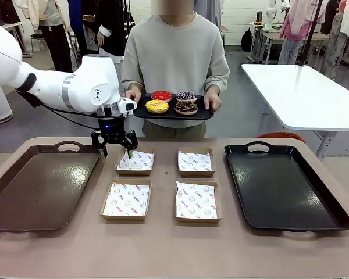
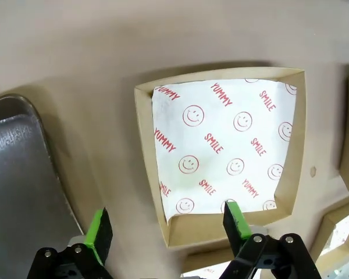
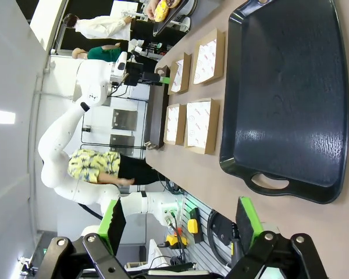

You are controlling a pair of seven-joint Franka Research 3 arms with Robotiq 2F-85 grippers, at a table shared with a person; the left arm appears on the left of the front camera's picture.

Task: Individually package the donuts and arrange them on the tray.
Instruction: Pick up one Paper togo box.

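From the front, a person at the far side of the tan desk (image 1: 163, 250) held a small black serving tray (image 1: 205, 114) at waist height. On it sat the four ring donuts: the glossy red donut (image 1: 161, 95) and the dark purple sprinkled donut (image 1: 186, 96) behind, the yellow donut (image 1: 157, 106) and the dark chocolate donut (image 1: 186, 107) in front. Four shallow brown cardboard boxes (image 1: 125, 218) lined with white printed paper lay two by two on the desk, between a large brown plastic tray (image 1: 41, 186) on the left and a large black plastic tray (image 1: 285, 186) on the right. The left tool (image 1: 117, 152) hung, fingers apart and empty, at the left corner of the far-left box (image 1: 134, 172). From the left wrist, one green pad stood outside that box's wall and the other over its smiley-printed paper; I could not tell whether it touched. A corner of the brown tray lay beside. From the right wrist, the right tool (image 3: 180, 216) was spread wide, holding nothing, near the black tray's handle end, with the boxes beyond.
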